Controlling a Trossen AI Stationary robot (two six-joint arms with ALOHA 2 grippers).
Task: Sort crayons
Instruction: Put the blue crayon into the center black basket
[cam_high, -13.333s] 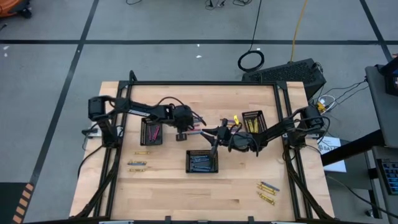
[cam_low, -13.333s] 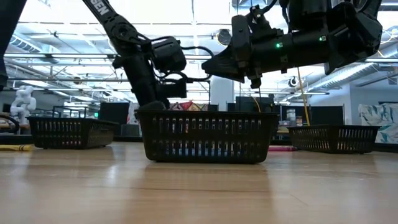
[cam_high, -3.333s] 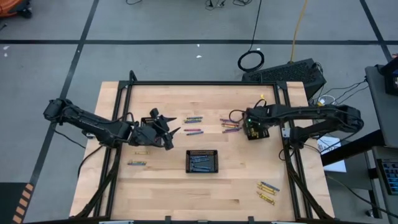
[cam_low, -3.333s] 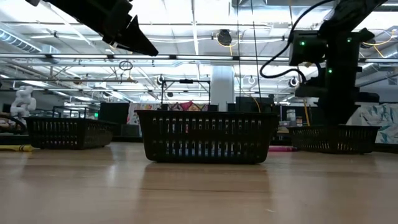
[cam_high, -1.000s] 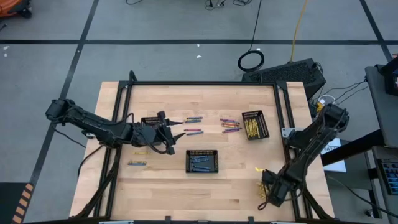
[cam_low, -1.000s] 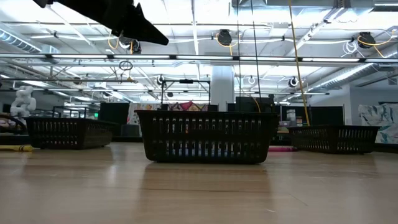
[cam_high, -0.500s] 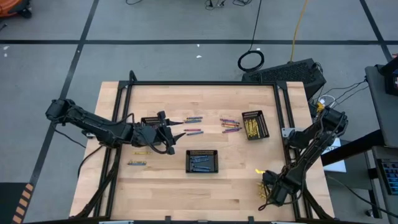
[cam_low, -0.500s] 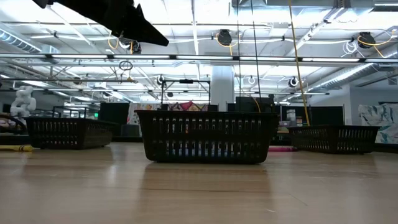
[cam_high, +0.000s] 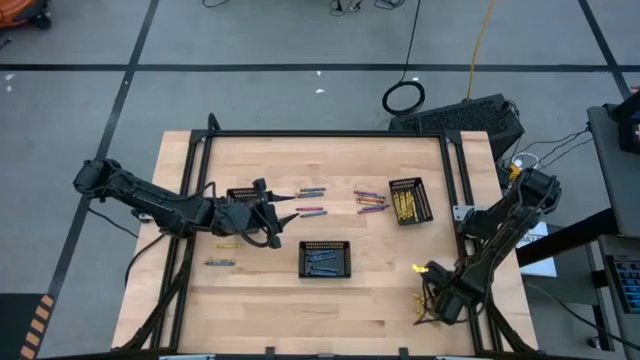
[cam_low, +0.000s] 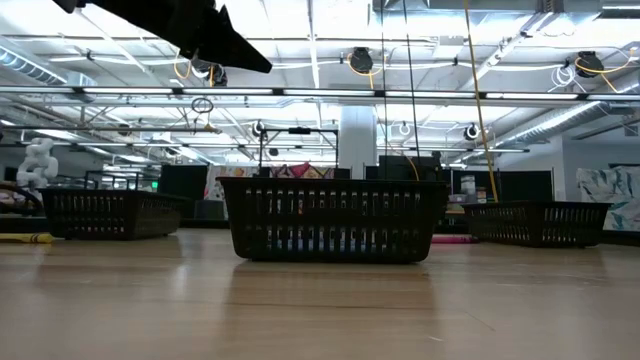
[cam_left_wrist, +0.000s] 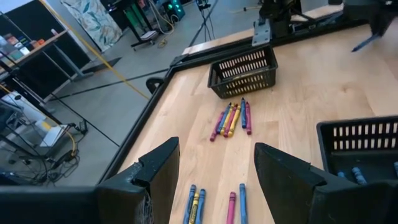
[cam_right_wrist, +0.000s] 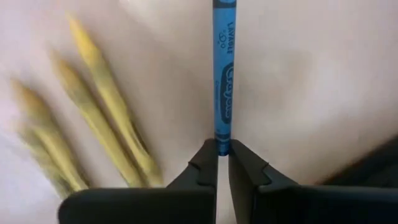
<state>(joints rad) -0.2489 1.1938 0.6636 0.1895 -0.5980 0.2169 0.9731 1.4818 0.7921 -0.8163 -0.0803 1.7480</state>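
My right gripper (cam_high: 432, 303) is low over the table's near right corner, shut on a blue crayon (cam_right_wrist: 222, 74). Several yellow crayons (cam_right_wrist: 99, 124) lie beside it on the wood. My left gripper (cam_high: 274, 217) hangs open and empty above the table's left half, next to the left black tray (cam_high: 241, 194); in the left wrist view (cam_left_wrist: 217, 180) its fingers frame loose crayons (cam_left_wrist: 231, 118). The middle tray (cam_high: 325, 258) holds blue crayons. The right tray (cam_high: 405, 200) holds yellow crayons. My right gripper pinches the blue crayon by one end (cam_right_wrist: 222, 144) between its two fingertips. The crayon sticks out sideways from the fingertips, across the line of the fingers. Whether it is clear of the table, I cannot tell.
Loose crayons lie in groups at the far middle (cam_high: 310, 192), (cam_high: 311, 211), (cam_high: 371, 198) and at the left (cam_high: 228, 244), (cam_high: 220, 262). The black frame rails (cam_high: 470, 290) run along the table's sides. In the low view the middle tray (cam_low: 330, 220) stands in front.
My right gripper has moved a long way toward the table's near right corner, to the near right group of crayons.
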